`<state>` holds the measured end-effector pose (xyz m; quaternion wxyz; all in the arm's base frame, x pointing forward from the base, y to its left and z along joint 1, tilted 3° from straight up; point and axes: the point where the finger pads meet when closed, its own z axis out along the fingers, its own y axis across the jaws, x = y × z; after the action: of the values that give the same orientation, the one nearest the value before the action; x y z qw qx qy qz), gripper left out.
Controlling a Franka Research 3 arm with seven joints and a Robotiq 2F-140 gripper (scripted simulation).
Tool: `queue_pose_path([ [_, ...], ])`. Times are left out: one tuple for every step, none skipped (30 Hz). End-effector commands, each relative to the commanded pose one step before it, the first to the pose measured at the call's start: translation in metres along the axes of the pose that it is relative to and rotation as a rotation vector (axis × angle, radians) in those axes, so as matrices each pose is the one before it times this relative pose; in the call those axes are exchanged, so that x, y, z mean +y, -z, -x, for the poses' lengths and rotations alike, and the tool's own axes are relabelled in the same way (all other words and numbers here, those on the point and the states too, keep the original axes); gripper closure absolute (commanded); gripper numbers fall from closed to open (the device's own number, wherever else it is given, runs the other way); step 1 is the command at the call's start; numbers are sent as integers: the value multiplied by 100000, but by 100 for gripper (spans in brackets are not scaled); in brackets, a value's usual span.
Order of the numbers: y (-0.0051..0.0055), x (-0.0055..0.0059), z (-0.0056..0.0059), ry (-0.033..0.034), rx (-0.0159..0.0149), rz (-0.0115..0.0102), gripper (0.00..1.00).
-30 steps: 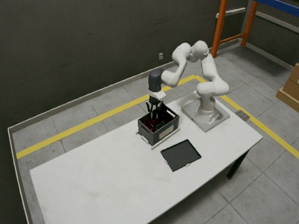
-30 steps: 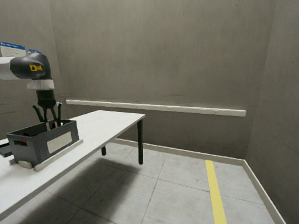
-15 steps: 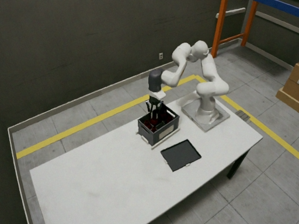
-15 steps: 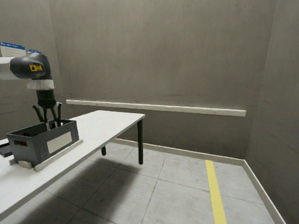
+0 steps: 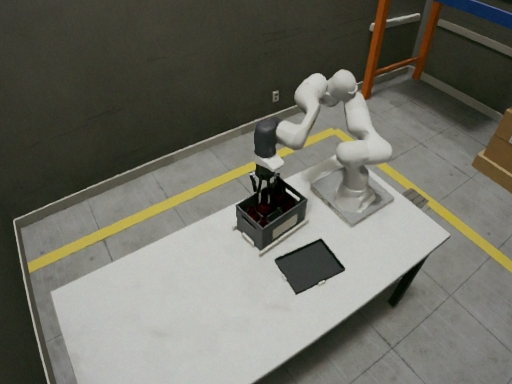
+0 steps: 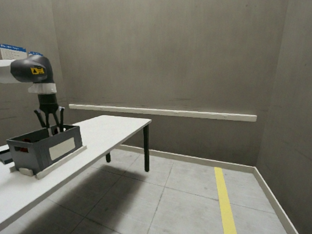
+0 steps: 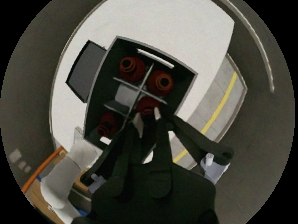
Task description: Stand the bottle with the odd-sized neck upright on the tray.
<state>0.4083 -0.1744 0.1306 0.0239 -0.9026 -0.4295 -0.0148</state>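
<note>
the crate [image 5: 281, 229] [image 6: 27, 158] [image 7: 194, 82] looks like matt grey plastic, the tray [image 5: 310, 266] [image 7: 86, 71] like smooth dark plastic; the tabletop [image 5: 190, 300] [image 6: 106, 128] [image 7: 150, 22] is matt white, the cartons [image 5: 500, 152] cardboard brown and dull.
</note>
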Motion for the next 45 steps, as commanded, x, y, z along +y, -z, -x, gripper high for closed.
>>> queue_pose_path([
  [-101, 14, 28, -232, -318, 164, 90],
  [0, 0, 0, 0, 0, 0, 90],
  [0, 0, 0, 0, 0, 0, 90],
  [0, 0, 0, 0, 0, 0, 90],
  [0, 0, 0, 0, 0, 0, 90],
  [0, 0, 0, 0, 0, 0, 90],
  [0, 0, 0, 0, 0, 0, 90],
  [0, 0, 0, 0, 0, 0, 90],
  [0, 0, 0, 0, 0, 0, 56],
  [0, 0, 0, 0, 0, 0, 56],
  [0, 0, 0, 0, 0, 0, 56],
  [0, 0, 0, 0, 0, 0, 56],
  [0, 0, 0, 0, 0, 0, 56],
  [0, 0, 0, 0, 0, 0, 56],
  [0, 0, 0, 0, 0, 0, 56],
  [0, 0, 0, 0, 0, 0, 56],
  [0, 0, 0, 0, 0, 0, 56],
  [0, 0, 0, 0, 0, 0, 56],
  [0, 0, 0, 0, 0, 0, 56],
  [0, 0, 0, 0, 0, 0, 56],
  [0, 0, 0, 0, 0, 0, 56],
  [0, 0, 0, 0, 0, 0, 56],
  [0, 0, 0, 0, 0, 0, 56],
  [0, 0, 0, 0, 0, 0, 56],
  [0, 0, 0, 0, 0, 0, 56],
  [0, 0, 0, 0, 0, 0, 56],
  [0, 0, 0, 0, 0, 0, 56],
  [0, 0, 0, 0, 0, 0, 56],
  [0, 0, 0, 0, 0, 0, 56],
  [0, 0, 0, 0, 0, 0, 56],
  [0, 0, 0, 0, 0, 0, 56],
  [0, 0, 0, 0, 0, 0, 56],
  [0, 0, 0, 0, 0, 0, 56],
  [0, 0, 0, 0, 0, 0, 56],
  [0, 0, 0, 0, 0, 0, 56],
  [0, 0, 0, 0, 0, 0, 56],
  [0, 0, 0, 0, 0, 0, 56],
  [0, 0, 0, 0, 0, 0, 56],
  [0, 0, 0, 0, 0, 0, 56],
  [0, 0, 0, 0, 0, 0, 56],
  [0, 0, 0, 0, 0, 0, 56],
  [0, 0, 0, 0, 0, 0, 56],
  [1, 0, 0, 0, 0, 0, 56],
  [6, 0, 0, 0, 0, 0, 56],
  [15, 0, 0, 0, 0, 0, 56],
])
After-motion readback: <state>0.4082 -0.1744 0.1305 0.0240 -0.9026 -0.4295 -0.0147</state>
